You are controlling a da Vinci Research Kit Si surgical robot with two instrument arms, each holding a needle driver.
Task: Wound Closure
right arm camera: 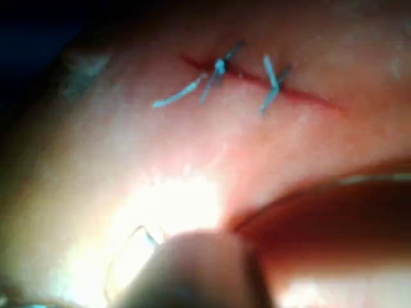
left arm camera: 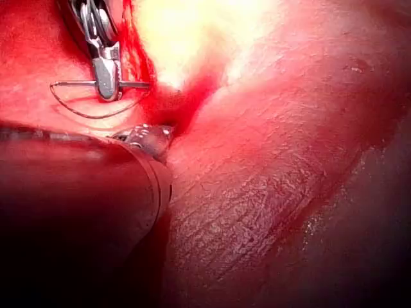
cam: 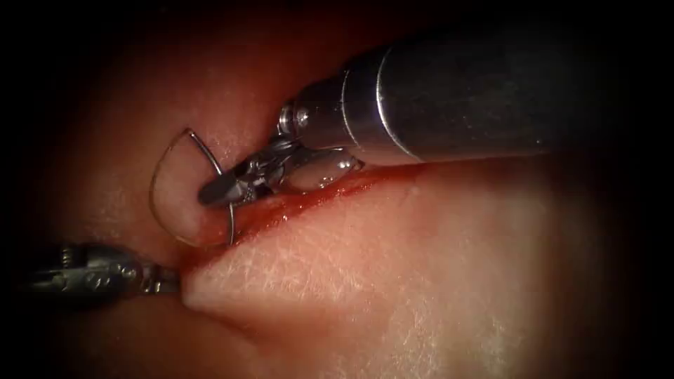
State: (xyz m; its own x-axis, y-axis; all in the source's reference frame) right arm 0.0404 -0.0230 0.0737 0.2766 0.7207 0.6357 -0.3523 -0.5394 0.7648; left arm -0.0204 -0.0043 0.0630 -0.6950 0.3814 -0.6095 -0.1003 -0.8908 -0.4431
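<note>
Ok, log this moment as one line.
right tool: shut on needle mid-curve | needle tip at cut edge | left tool: at tissue, grip unclear

Two tools, right (cam: 219, 189) and left (cam: 165, 279), one needle (cam: 210, 163), two cuts (cam: 309, 200) in one tissue (cam: 393, 267), and two knotted stitches (right arm camera: 218, 67) at twelve o'clock.
</note>
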